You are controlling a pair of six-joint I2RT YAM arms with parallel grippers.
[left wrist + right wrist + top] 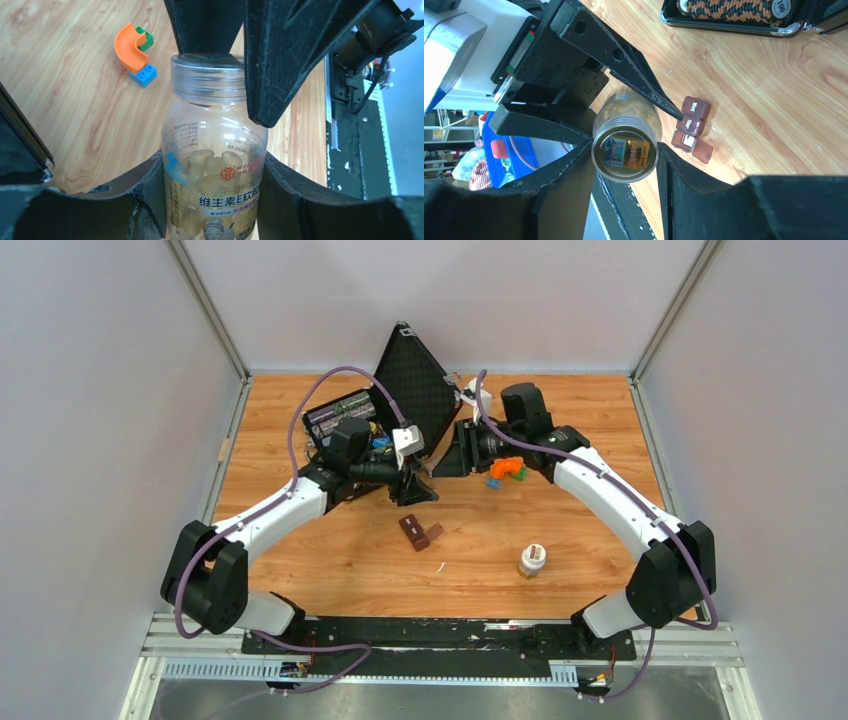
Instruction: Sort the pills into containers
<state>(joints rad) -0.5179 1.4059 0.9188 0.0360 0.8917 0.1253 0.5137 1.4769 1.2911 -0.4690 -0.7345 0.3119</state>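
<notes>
Pill bottle (214, 165) base off-frame (left wrist view)

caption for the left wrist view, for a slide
left gripper holds the body of a clear pill bottle while right gripper pinches its neck, toy blocks on the table

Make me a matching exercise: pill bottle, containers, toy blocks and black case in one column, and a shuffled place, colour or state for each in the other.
1. pill bottle
2. containers
3. toy blocks
4. black case

A. orange, green and blue
B. lid raised, at the back
C. between left tool and right tool
D. brown, one lid open

Pairs: 1-C, 2-D, 3-A, 4-B
</notes>
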